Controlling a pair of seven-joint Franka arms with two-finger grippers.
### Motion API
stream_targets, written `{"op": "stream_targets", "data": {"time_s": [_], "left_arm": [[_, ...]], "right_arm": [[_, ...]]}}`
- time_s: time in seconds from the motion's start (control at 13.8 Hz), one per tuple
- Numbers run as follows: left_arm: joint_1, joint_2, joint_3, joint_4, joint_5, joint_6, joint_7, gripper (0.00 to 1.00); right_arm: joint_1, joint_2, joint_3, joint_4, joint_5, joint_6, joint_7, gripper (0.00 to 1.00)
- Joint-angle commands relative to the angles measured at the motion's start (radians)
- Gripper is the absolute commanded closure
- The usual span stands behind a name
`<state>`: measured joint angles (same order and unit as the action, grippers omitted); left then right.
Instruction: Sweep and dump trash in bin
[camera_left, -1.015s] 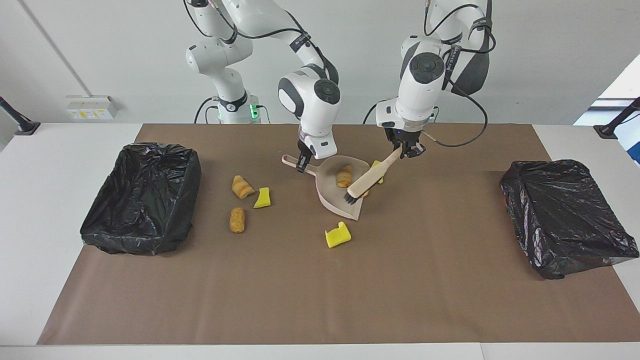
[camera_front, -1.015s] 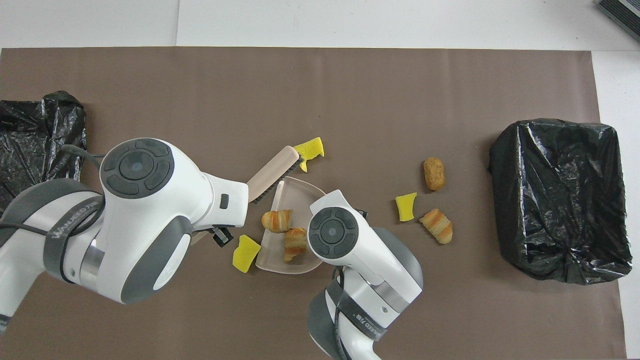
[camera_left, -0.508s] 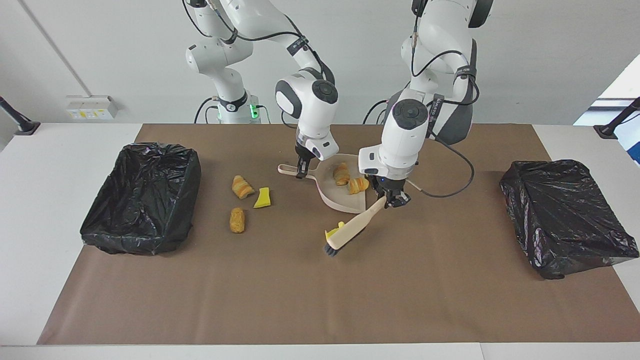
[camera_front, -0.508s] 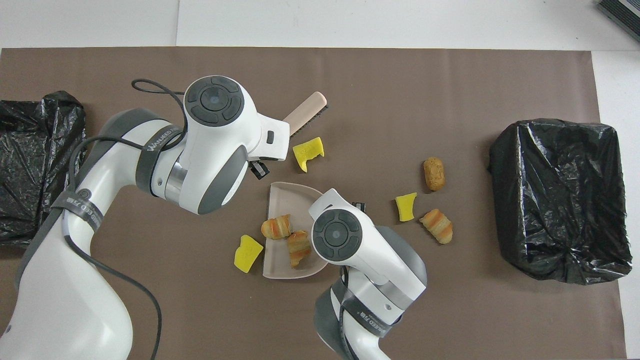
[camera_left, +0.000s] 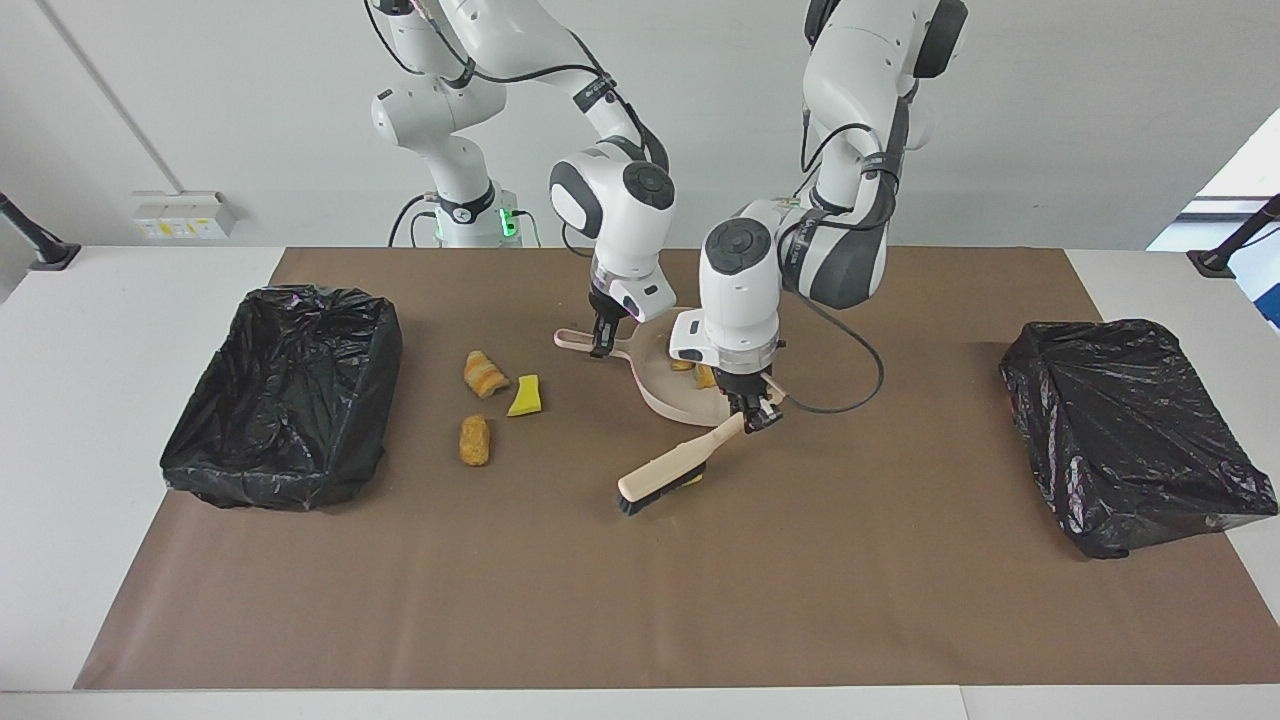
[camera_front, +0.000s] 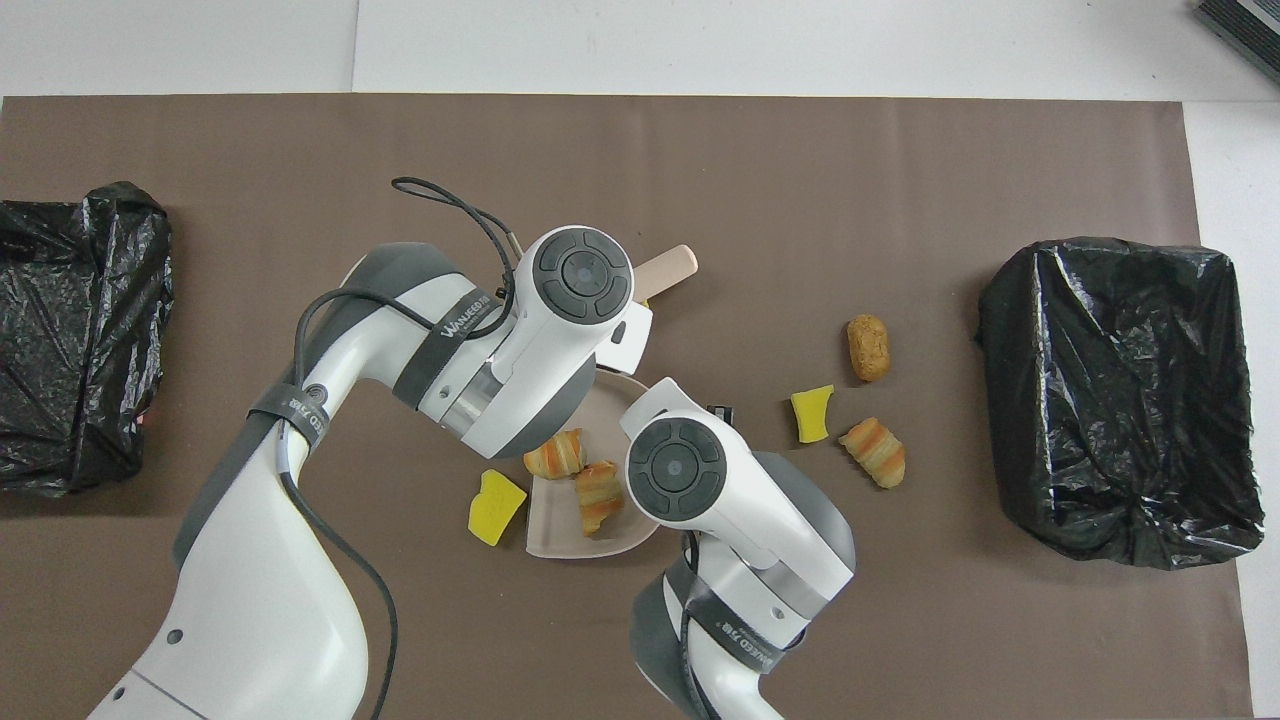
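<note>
You clamped the left gripper on the brush to rake a sponge in | right gripper gripped dustpan handle, bracing it.

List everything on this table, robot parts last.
bins: two, black-lined, one at each end of the table
mat: one, brown, covering the table
dustpan: one, beige, mid-mat
brush: one, beige with black bristles, beside the dustpan
bread lumps: four, golden-brown, two in the dustpan, two toward the right arm's end
sponge chunks: at least two, yellow, one beside the dustpan, one by the loose lumps
left gripper: shut on the brush handle
right gripper: shut on the dustpan handle
</note>
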<state>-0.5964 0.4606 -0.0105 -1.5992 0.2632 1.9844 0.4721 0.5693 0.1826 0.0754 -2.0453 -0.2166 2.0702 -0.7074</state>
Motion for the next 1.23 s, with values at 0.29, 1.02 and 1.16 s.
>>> {"op": "stream_targets", "data": {"time_s": [0.29, 1.02, 1.16], "left_arm": [[0.092, -0.215, 0.026, -0.237, 0.022, -0.105, 0.141, 1.00], [0.171, -0.470, 0.023, -0.409, -0.135, -0.300, -0.173, 1.00], [0.173, -0.500, 0.023, -0.410, -0.154, -0.308, -0.179, 1.00]], "right_arm": [[-0.013, -0.009, 0.006, -0.030, -0.026, 0.016, 0.022, 1.00], [-0.013, -0.009, 0.006, -0.029, -0.027, 0.010, 0.011, 1.00], [-0.008, -0.011, 0.004, -0.027, -0.038, -0.007, 0.008, 1.00]]}}
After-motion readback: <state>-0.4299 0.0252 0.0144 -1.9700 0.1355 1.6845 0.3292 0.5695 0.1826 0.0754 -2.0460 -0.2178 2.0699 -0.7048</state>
